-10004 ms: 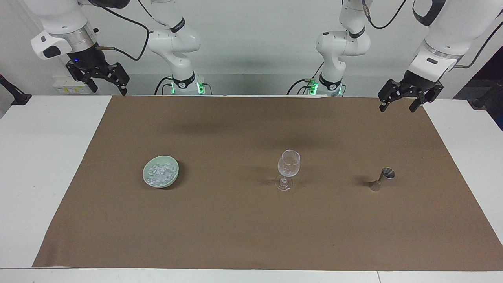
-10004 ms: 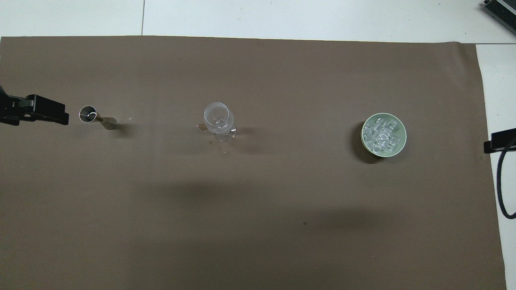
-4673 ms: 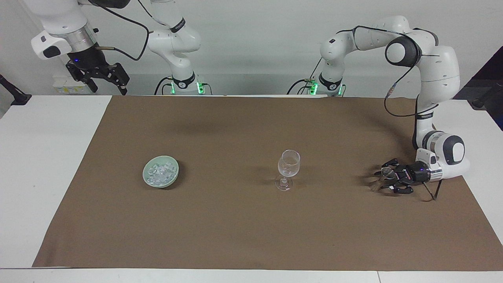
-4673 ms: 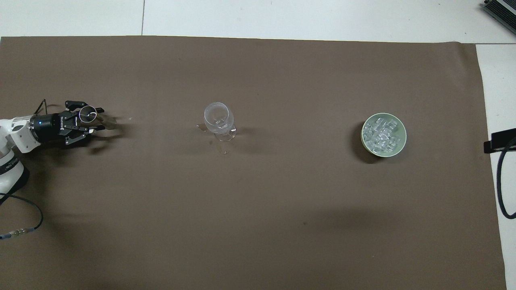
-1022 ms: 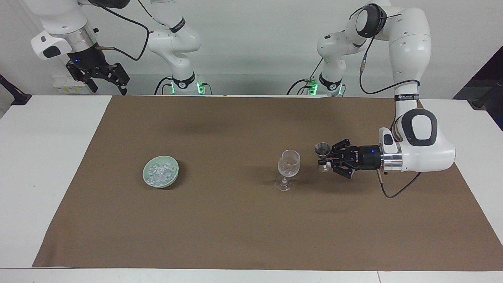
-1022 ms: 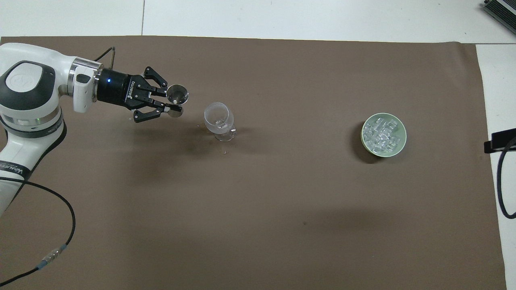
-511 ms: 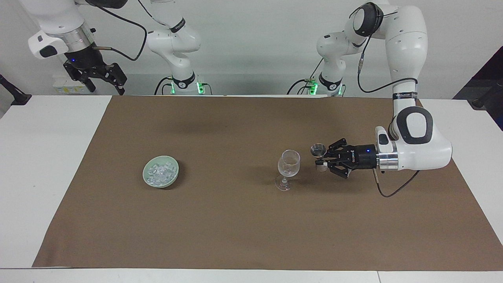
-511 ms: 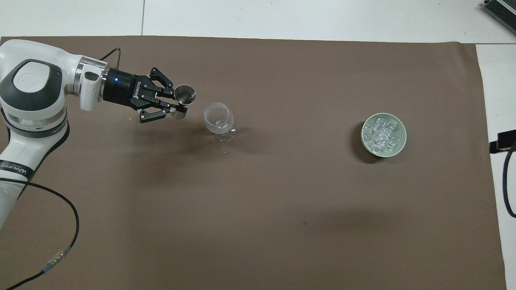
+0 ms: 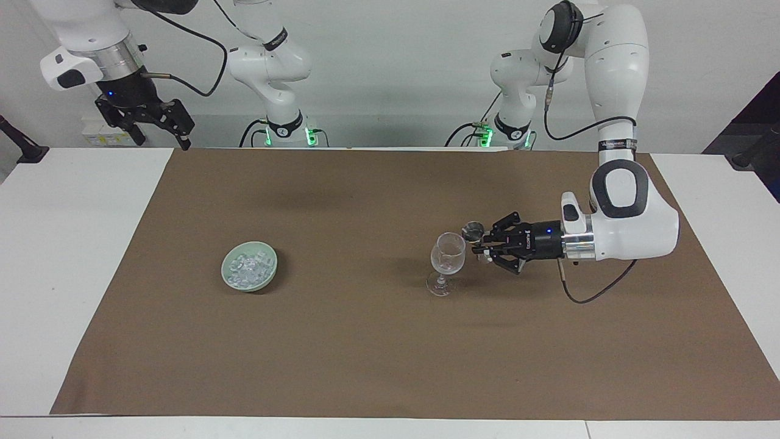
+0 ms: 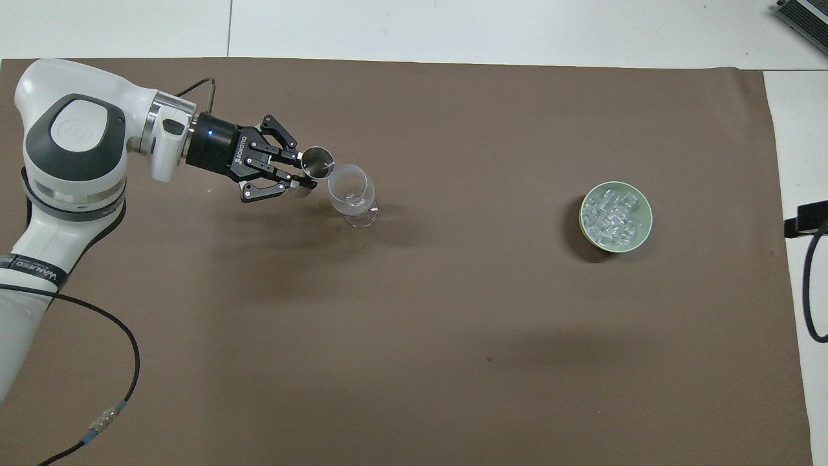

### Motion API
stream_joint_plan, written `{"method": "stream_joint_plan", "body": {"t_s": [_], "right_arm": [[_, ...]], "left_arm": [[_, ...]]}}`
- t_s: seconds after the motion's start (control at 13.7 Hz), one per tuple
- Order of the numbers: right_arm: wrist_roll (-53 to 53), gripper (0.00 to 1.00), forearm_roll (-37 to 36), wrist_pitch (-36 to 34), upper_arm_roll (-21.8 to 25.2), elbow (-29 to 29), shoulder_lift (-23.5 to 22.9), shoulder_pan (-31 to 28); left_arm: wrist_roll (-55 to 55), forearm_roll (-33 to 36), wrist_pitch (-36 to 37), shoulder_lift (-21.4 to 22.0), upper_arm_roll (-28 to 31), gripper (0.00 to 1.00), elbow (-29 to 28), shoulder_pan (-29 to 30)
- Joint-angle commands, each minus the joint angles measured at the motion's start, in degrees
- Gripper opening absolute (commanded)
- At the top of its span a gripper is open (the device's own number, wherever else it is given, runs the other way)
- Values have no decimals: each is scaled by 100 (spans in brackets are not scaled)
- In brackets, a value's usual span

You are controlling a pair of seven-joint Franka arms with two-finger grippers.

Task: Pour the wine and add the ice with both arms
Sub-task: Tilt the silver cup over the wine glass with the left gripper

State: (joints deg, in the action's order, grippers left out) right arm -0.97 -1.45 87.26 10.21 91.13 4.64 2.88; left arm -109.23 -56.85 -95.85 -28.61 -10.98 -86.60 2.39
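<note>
Jigger (image 9: 473,231), a small steel double-cone measure, is clamped at its narrow waist by the left gripper (image 9: 484,243), which slants downward above the brown mat (image 9: 365,366) with its fingertips pinched on the metal and its outer links splayed to either side. The cup end of the measure projects past the fingertips and stands just beside the rim of the wine glass (image 9: 448,253); from above, its mouth (image 10: 318,162) appears to touch or overlap that rim, though whether the two actually meet cannot be read from either view. The glass (image 10: 351,193) stands upright on its foot directly ahead of the gripper's tips, with something pale at the bottom of its bowl that cannot be made out. The left arm (image 9: 615,201) reaches in from its own end of the table, forearm dropping to a downward-slanting wrist.

Ice (image 9: 248,271), a heap of small clear cubes, fills a pale green bowl (image 9: 231,281) that rests on the mat well apart from the left gripper, past the glass toward the right arm's end of the table. In the overhead view the cubes (image 10: 613,213) lie inside the bowl's rim (image 10: 646,220).

The right gripper (image 9: 159,127) waits, raised over the table's edge at the mat's corner by its own base, fingers spread and carrying nothing; the right arm (image 9: 91,42) is folded high above it.
</note>
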Motion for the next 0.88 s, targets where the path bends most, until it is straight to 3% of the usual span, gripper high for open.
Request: {"method": "stream_joint_plan", "body": {"t_s": [0.0, 0.58, 0.8], "right_arm": [[0, 100, -22, 142, -36, 107, 54, -24], [9, 100, -30, 221, -80, 195, 89, -15], [18, 100, -22, 230, -89, 195, 89, -15]], "left_arm": [[68, 104, -145, 268, 131, 0, -243, -81], [411, 157, -153, 453, 1018, 0, -287, -959], [534, 428, -188, 506, 1107, 0, -252, -1030]]}}
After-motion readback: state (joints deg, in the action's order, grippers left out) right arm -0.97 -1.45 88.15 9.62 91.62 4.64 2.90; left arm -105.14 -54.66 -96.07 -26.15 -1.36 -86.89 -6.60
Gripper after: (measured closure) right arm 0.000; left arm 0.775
